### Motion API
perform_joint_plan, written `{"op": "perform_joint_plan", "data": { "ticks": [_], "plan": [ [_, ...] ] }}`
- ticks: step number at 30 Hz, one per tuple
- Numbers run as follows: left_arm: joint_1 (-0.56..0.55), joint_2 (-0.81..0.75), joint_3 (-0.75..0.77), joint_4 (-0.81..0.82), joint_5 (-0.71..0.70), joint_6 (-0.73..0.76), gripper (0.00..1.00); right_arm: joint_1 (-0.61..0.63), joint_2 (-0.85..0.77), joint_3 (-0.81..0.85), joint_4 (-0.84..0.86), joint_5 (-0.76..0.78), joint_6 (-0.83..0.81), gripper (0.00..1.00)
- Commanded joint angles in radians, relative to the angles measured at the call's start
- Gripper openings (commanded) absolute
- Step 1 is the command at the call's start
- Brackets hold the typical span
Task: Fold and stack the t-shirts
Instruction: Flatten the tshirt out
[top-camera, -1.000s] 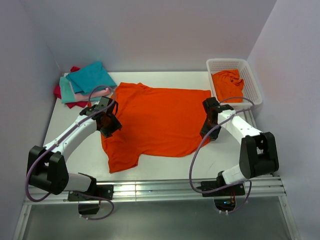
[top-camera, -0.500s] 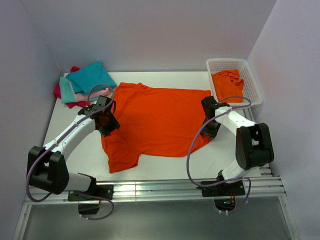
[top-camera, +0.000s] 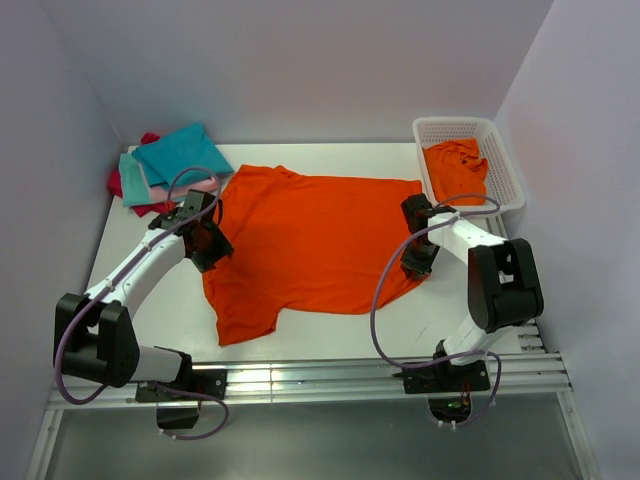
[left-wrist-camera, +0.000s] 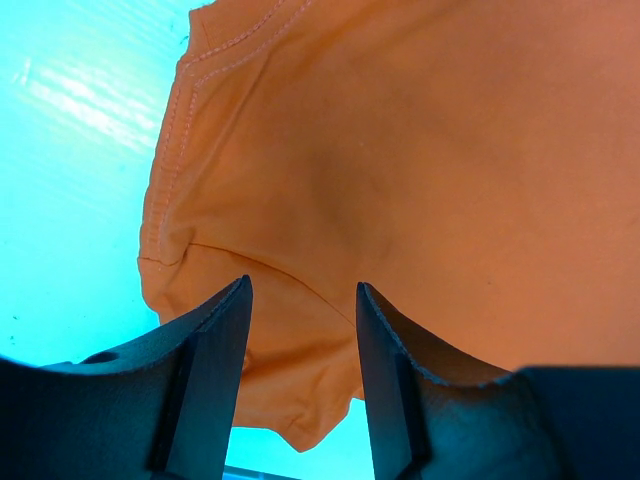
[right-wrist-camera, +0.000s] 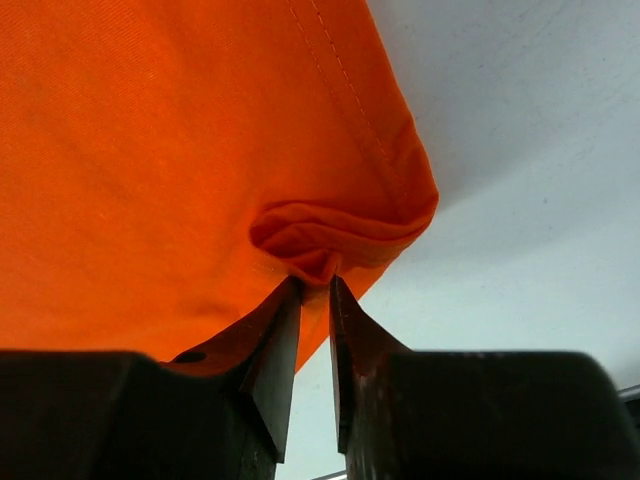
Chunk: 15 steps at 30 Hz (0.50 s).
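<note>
Right gripper (right-wrist-camera: 315, 284) pinches a bunched fold at the orange t-shirt's (top-camera: 310, 245) hem corner. Left gripper (left-wrist-camera: 300, 300) hangs open over the shirt's left edge, with table (top-camera: 170, 312) showing just beyond it.

We see the t-shirt (top-camera: 310, 240) as soft matt orange cloth with stitched hems. At two o'clock the basket (top-camera: 455, 125) is white lattice plastic. The table (top-camera: 320, 335) looks smooth matt white, and the left gripper (left-wrist-camera: 302, 290) is grainy matt black plastic.
</note>
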Motion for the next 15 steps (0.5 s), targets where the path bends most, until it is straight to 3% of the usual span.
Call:
{"op": "perform_joint_plan", "data": {
  "ticks": [1,2,6,15],
  "plan": [
    [0.008,-0.001,-0.002,0.016,0.012,0.029,0.51,-0.009,0.016,-0.009,0.025,0.029,0.015,0.23],
    [0.008,-0.001,-0.004,0.016,0.012,0.031,0.51,-0.011,0.018,-0.011,0.029,0.027,0.015,0.15],
    [0.013,-0.002,-0.007,0.018,0.014,0.035,0.51,-0.012,0.021,-0.02,0.034,0.017,0.013,0.0],
    [0.018,-0.01,-0.028,0.033,0.023,0.032,0.51,-0.014,-0.056,-0.022,-0.004,0.009,0.018,0.0]
  ]
}}
